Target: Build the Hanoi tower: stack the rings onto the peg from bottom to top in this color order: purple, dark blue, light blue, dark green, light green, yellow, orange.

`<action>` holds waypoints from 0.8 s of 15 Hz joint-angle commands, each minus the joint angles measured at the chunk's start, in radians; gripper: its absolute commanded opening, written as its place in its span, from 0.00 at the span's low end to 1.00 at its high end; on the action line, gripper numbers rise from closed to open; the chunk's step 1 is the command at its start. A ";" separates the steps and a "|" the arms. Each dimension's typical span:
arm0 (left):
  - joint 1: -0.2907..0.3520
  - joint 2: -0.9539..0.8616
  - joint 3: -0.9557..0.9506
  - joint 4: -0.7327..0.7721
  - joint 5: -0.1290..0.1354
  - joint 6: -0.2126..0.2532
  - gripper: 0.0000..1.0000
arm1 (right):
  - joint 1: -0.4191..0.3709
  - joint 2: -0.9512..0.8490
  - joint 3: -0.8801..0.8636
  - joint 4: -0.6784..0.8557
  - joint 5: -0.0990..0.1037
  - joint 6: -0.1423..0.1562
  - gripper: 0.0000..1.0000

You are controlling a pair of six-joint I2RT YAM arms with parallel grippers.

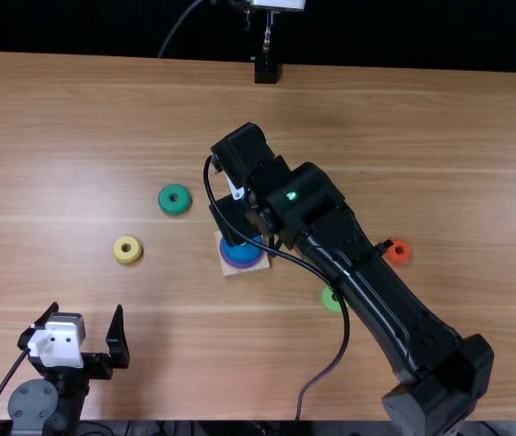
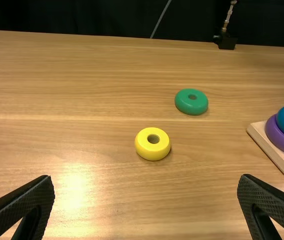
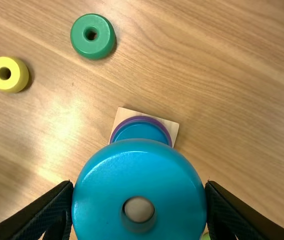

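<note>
The light blue ring is clasped by the right gripper above the wooden base, where the purple ring is topped by the dark blue ring. Left of the base, the left gripper is spread wide; right of it, the orange ring is placed.

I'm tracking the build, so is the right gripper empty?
No, the right gripper holds the light blue ring between its fingers.

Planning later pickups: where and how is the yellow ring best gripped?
Likely from straight above, with the left gripper closing on the yellow ring at opposite sides of its outer wall; it lies flat, hole up, apart from the dark green ring.
</note>
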 commanded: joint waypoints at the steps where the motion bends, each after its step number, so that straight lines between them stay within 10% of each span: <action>1: 0.013 -0.012 -0.105 -0.078 0.008 -0.005 1.00 | -0.002 0.011 -0.009 -0.001 0.008 -0.004 0.00; 3: 0.010 -0.012 -0.105 -0.078 0.008 -0.005 1.00 | -0.001 0.011 -0.009 0.001 0.008 0.013 0.00; 6: 0.013 -0.012 -0.105 -0.078 0.008 -0.005 1.00 | 0.002 0.013 -0.038 -0.014 0.008 0.014 0.76; 8: 0.010 -0.012 -0.105 -0.078 0.008 -0.005 1.00 | 0.002 0.013 -0.064 -0.014 0.008 0.014 1.00; 12: 0.013 -0.012 -0.105 -0.078 0.008 -0.005 1.00 | 0.002 0.011 -0.082 -0.008 0.010 0.013 1.00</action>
